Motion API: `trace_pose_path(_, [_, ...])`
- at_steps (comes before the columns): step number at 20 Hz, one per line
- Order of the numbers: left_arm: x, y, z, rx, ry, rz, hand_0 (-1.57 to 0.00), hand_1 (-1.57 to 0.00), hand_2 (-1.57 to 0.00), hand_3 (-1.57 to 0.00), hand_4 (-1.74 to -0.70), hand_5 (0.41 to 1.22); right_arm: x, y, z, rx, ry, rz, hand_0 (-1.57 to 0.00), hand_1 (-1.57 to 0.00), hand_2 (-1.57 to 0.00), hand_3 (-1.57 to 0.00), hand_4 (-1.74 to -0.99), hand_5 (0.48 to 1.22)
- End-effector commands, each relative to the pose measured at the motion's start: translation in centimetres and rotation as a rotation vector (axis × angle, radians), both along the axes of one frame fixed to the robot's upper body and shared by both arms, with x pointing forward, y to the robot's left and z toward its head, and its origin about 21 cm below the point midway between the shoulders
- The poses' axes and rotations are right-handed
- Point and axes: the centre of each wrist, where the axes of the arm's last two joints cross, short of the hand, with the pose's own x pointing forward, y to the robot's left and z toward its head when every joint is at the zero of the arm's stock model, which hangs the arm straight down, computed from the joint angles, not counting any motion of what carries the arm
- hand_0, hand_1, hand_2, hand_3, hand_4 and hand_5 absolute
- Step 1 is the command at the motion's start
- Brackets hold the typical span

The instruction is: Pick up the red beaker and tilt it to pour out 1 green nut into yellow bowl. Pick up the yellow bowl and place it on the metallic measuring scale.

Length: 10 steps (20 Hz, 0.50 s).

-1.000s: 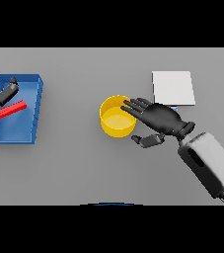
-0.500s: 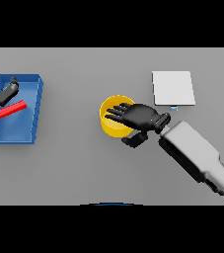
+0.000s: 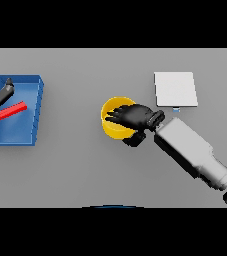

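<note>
At the far left edge we are seeing only a dark bit of the left hand (image 3: 4, 93), cut off by the frame, so we cannot tell what its fingers are doing. It is lying over the upper left corner of the blue tray (image 3: 32, 107), and a red bar (image 3: 6, 112), likely the beaker though its shape is hard to make out, is slanting across the tray and running off its left side. Bare grey table (image 3: 70, 170) is lying open between tray and bowl, and all along the front. Mid-table, the yellow bowl (image 3: 110, 124) is sitting upright, its right half hidden under the right hand (image 3: 134, 117). We are seeing the fingers spread out straight over the bowl's opening, the thumb hanging just outside the near rim, nothing clenched. Whether a nut is inside is hidden. The scale (image 3: 175, 89) is sitting just right of the bowl, further back, apart from it, its near edge just beside the wrist.
</note>
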Motion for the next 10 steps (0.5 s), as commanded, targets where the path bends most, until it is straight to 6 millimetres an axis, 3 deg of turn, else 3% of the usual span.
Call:
trace_pose_path(1, [0.28,0.16,0.02,-0.009,0.009,0.008,0.0,0.0,0.0,0.0,-0.75,0.699,0.08,0.05,-0.28,-0.012,0.014,-0.006,0.0,0.0,0.0,-0.01,-1.276,0.744])
trace_pose_path(4, [0.37,-0.16,-0.24,-0.006,-0.004,-0.003,0.0,0.0,0.0,0.0,-0.75,0.699,0.34,0.02,-0.5,-0.024,0.035,-0.027,0.0,0.0,-0.02,-0.07,-1.289,0.758])
trace_pose_path(6, [0.24,0.34,-0.44,-0.007,-0.002,0.009,0.0,0.0,0.0,0.0,-0.75,0.701,0.57,-0.17,-0.26,-0.032,0.054,-0.062,-0.03,-0.04,-0.07,-0.14,-1.302,0.805])
trace_pose_path(7, [0.48,0.16,-0.08,-0.008,-0.002,0.005,0.0,0.0,0.0,0.0,-0.75,0.701,0.21,0.08,-0.44,-0.039,0.061,-0.057,-0.16,-0.14,-0.15,-0.18,-1.321,0.839])
trace_pose_path(8, [0.37,0.03,-0.12,-0.012,-0.007,-0.011,0.0,0.0,0.0,0.0,-0.75,0.7,0.33,0.02,-0.45,-0.034,0.063,-0.043,-0.44,-0.42,-0.38,-0.24,-1.351,0.915])
trace_pose_path(10, [0.37,0.09,-0.06,-0.002,0.002,0.0,0.0,0.0,0.0,0.0,-0.76,0.704,0.35,-0.19,-0.4,-0.02,0.084,-0.022,-0.85,-0.84,-0.81,-0.4,-1.463,1.025])
